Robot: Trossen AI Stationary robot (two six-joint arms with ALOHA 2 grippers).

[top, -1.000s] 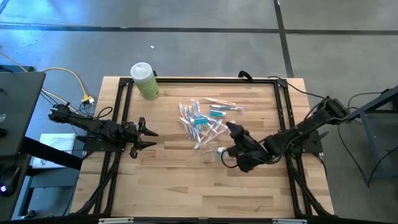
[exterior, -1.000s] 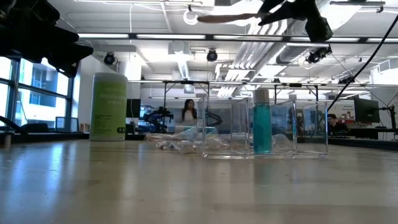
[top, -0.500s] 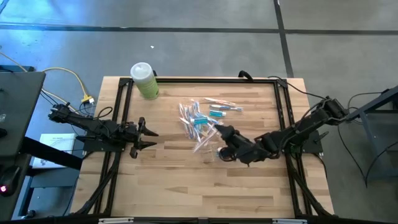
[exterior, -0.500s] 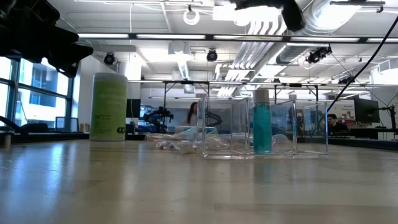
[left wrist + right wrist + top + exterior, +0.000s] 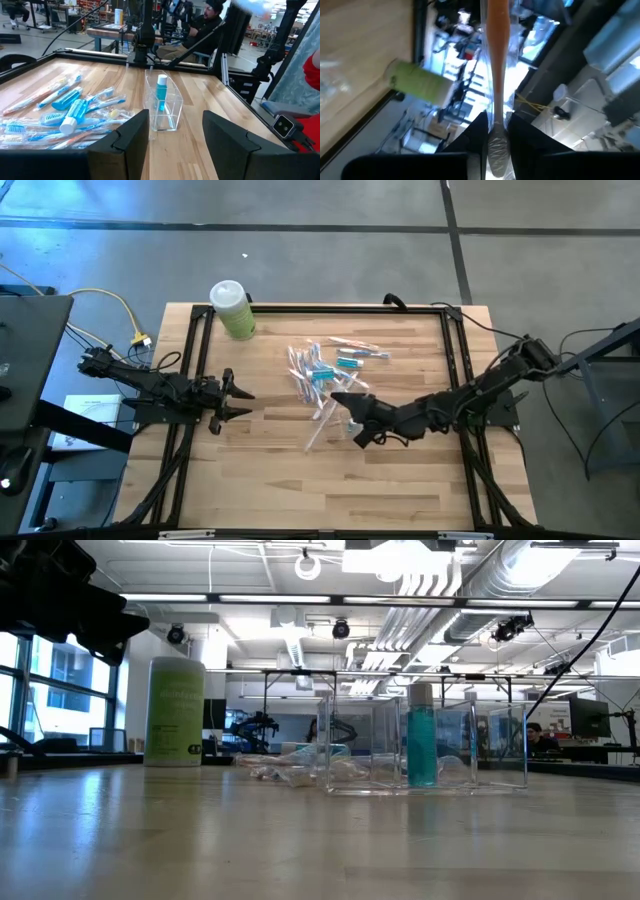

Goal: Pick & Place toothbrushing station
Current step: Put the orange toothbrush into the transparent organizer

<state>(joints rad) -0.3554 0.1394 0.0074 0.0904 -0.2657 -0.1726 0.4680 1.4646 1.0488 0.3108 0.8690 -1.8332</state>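
Fingers of my right arm [image 5: 347,418] are pinched narrow around one wrapped toothbrush [image 5: 318,430] with an orange handle; in the right wrist view that orange stick [image 5: 496,45] runs straight out from between my two dark fingers [image 5: 476,135]. From above, the held toothbrush slants out over the tabletop [image 5: 270,480], its far end pointing toward the near edge, and my right arm reaches in high from the right side.

On my left arm the fingers [image 5: 232,401] stand well apart and grip nothing, hovering near the left edge of the tabletop.

Most of the toothbrushes [image 5: 325,370] lie in a loose pile around the middle, teal and orange parts mixed, just beyond my right fingers. In the left wrist view the clear holder [image 5: 163,106] stands upright beside the pile [image 5: 65,112], with one teal item [image 5: 161,92] standing in it. A light-green bottle [image 5: 232,309] with a white cap stands at the far left corner.
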